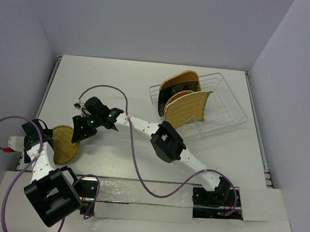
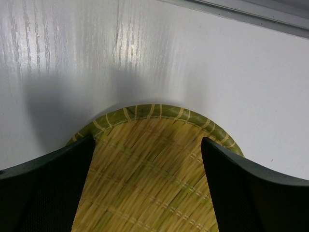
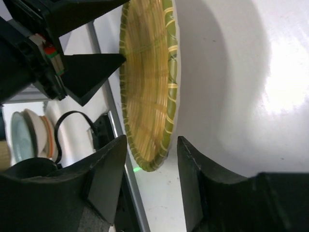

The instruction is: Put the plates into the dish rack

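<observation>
A round woven bamboo plate (image 1: 67, 146) is at the left of the table. My left gripper (image 1: 47, 138) is open over it, one finger to each side of its woven face (image 2: 154, 183). My right gripper (image 1: 80, 133) is half open, and the plate's green rim (image 3: 161, 145) stands between its two fingers (image 3: 108, 164). In the right wrist view the plate's edge looks raised off the table, with the left gripper's fingers (image 3: 91, 72) at its upper face. The dish rack (image 1: 233, 101) stands at the back right. It holds a dark plate (image 1: 174, 90) and tan woven plates (image 1: 191, 107) upright.
Purple cables (image 1: 133, 147) loop across the table's middle and left. The right arm's forearm (image 1: 169, 142) stretches across the centre. A metal strip (image 1: 136, 194) runs along the near edge. A rail (image 1: 49, 81) borders the table's left side, close to the plate.
</observation>
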Tool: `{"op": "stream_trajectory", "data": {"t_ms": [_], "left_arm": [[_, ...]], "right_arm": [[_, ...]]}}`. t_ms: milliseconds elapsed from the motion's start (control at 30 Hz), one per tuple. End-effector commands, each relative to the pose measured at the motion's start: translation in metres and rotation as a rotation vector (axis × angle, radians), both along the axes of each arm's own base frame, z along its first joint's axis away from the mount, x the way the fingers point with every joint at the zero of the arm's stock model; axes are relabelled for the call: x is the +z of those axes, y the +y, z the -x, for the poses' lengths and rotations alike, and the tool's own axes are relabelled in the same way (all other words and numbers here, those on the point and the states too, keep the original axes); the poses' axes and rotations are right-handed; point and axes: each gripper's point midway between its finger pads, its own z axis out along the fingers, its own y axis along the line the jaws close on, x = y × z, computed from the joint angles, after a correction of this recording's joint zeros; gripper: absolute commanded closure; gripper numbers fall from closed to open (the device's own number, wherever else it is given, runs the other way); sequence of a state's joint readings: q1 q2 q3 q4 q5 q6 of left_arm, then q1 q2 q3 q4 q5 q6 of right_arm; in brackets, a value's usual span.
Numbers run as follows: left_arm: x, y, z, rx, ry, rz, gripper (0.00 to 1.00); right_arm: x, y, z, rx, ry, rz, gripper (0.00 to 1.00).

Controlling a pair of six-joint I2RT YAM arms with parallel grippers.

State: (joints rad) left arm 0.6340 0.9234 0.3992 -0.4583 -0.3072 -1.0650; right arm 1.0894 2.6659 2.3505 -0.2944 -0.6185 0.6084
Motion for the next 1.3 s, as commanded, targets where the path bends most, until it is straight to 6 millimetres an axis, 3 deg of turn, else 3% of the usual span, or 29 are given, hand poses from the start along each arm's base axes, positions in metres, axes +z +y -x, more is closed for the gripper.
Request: {"op": "stream_trajectory", "data": {"t_ms": [0,200,400,533,567,633,667,733,867,933,1000,1133,1167,1200,1233,1267], "left_arm": [[-0.004,-0.004,-0.001,-0.033,0.013,-0.008,0.01],[-0.004,-0.005,-0.002,-0.039,0.02,-0.011,0.01],[0.004,-0.012,-0.015,-0.109,-0.059,-0.025,0.01],[0.043,-0.032,-0.046,-0.252,-0.258,-0.02,0.01],[0.059,-0.038,-0.054,-0.292,-0.316,-0.021,0.01],[0.118,-0.053,-0.076,-0.417,-0.491,-0.055,0.01],[0.128,-0.061,-0.079,-0.458,-0.526,-0.047,0.01],[0.174,-0.074,-0.08,-0.537,-0.593,-0.071,0.01],[0.266,-0.08,-0.067,-0.614,-0.648,-0.234,0.01],[0.291,-0.086,-0.066,-0.65,-0.684,-0.269,0.01],[0.305,-0.091,-0.066,-0.681,-0.711,-0.285,0.01],[0.319,-0.089,-0.072,-0.705,-0.728,-0.322,0.01],[0.317,-0.088,-0.073,-0.706,-0.724,-0.32,0.01],[0.32,-0.087,-0.077,-0.711,-0.737,-0.333,0.01],[0.322,-0.086,-0.078,-0.714,-0.743,-0.342,0.01],[0.319,-0.084,-0.083,-0.726,-0.736,-0.345,0.01]], "right_arm": [[0.019,0.01,0.008,0.05,0.033,-0.083,0.53],[0.022,0.014,0.004,0.05,0.045,-0.114,1.0],[0.027,0.009,-0.007,0.0,-0.009,-0.102,1.0],[0.057,-0.012,-0.039,-0.111,-0.165,-0.09,1.0],[0.063,-0.017,-0.047,-0.127,-0.198,-0.09,1.0],[0.083,-0.033,-0.065,-0.152,-0.297,-0.098,1.0],[0.092,-0.038,-0.067,-0.158,-0.312,-0.105,1.0],[0.124,-0.061,-0.079,-0.168,-0.382,-0.129,1.0],[0.183,-0.111,-0.106,-0.192,-0.497,-0.192,1.0],[0.223,-0.141,-0.118,-0.217,-0.583,-0.233,1.0],[0.253,-0.165,-0.124,-0.229,-0.671,-0.257,1.0],[0.337,-0.239,-0.123,-0.254,-0.902,-0.29,1.0],[0.335,-0.25,-0.13,-0.247,-0.943,-0.259,1.0],[0.349,-0.276,-0.131,-0.256,-1.012,-0.237,1.0],[0.358,-0.285,-0.127,-0.268,-1.037,-0.238,1.0],[0.364,-0.315,-0.129,-0.276,-1.112,-0.176,1.0]]}}
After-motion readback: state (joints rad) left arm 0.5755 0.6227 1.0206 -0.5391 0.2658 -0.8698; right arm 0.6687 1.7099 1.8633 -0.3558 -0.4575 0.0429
